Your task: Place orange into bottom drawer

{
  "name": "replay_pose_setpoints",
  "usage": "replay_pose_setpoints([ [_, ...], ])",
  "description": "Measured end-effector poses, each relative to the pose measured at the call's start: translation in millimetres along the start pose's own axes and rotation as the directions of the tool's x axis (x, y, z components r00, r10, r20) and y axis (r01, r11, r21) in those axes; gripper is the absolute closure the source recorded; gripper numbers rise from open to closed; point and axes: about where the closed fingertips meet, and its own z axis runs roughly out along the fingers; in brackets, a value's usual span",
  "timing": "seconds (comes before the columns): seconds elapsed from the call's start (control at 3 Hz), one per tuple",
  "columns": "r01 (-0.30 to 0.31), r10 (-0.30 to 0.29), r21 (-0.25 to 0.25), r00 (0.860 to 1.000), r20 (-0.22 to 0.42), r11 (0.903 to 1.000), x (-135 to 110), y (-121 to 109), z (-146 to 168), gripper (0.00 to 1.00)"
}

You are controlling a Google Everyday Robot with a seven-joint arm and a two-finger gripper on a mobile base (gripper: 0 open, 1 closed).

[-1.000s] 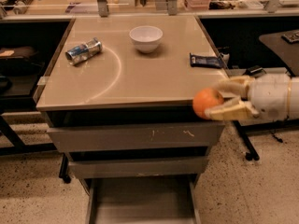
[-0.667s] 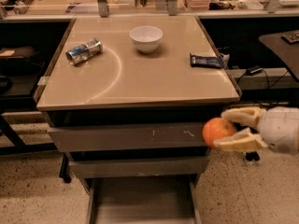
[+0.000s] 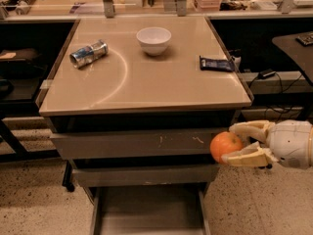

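The orange (image 3: 225,146) is a round bright fruit held between the fingers of my gripper (image 3: 238,144), which reaches in from the right at the height of the upper drawer fronts, beside the cabinet's right front corner. The gripper is shut on the orange. The bottom drawer (image 3: 146,214) is pulled out below, a wide shallow grey tray with low side walls, its floor bare. The orange is above and to the right of the drawer's right wall.
On the cabinet top (image 3: 146,82) stand a white bowl (image 3: 153,39), a crushed can (image 3: 88,53) lying on its side and a dark snack packet (image 3: 216,64). The scratched top drawer front (image 3: 137,143) and plain middle front (image 3: 144,175) are closed. Speckled floor lies on both sides.
My gripper has carried the orange down from the level of the cabinet top to the level of the drawer fronts, staying at the right side.
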Motion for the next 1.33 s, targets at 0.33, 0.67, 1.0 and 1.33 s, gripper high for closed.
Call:
replay_pose_setpoints([
  [0.33,-0.107,0.107,-0.028,0.994,-0.007,0.9938,30,22,26,1.0],
  [0.67,-0.202,0.199,-0.073,0.979,-0.047,0.9767,83,65,77,1.0],
  [1.0,-0.229,0.221,-0.12,0.972,-0.074,0.966,129,106,135,1.0],
  [1.33,-0.233,0.22,-0.154,0.971,-0.097,0.9602,170,132,186,1.0],
])
